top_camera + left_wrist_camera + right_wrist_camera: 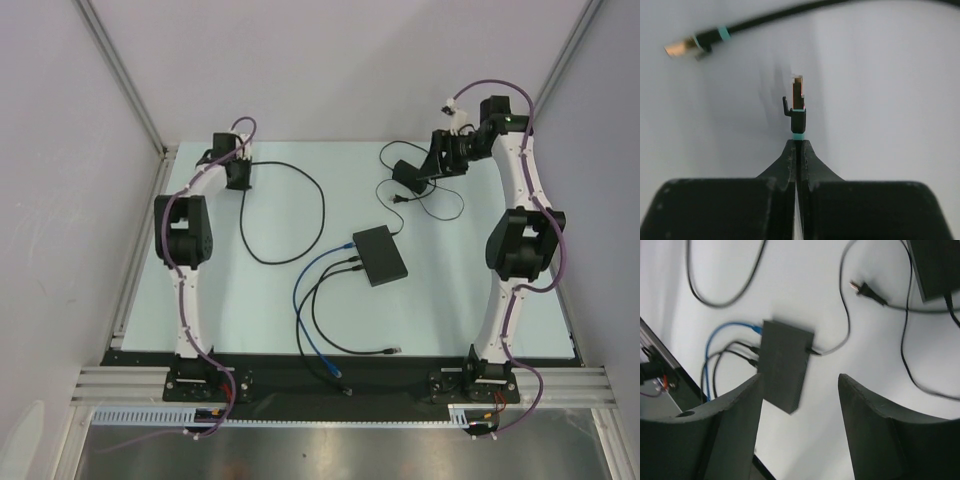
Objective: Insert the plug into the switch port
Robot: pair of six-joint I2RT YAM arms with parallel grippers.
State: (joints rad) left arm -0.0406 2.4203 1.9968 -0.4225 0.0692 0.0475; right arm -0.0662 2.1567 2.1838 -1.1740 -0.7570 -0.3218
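Firmly, the plug (pixel 798 102) was clamped by the closed left gripper (pixel 797 146).
Beside it, the right gripper (pixel 800 390) was seen open and empty; the switch (pixel 380 256) should be braced and the plug squared.

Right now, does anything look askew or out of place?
Nothing spilled or damaged. The switch lies diagonal, and a two-prong power plug lies loose beyond it. The left end effector pinches the plug only at its tail, most of it sticking out.
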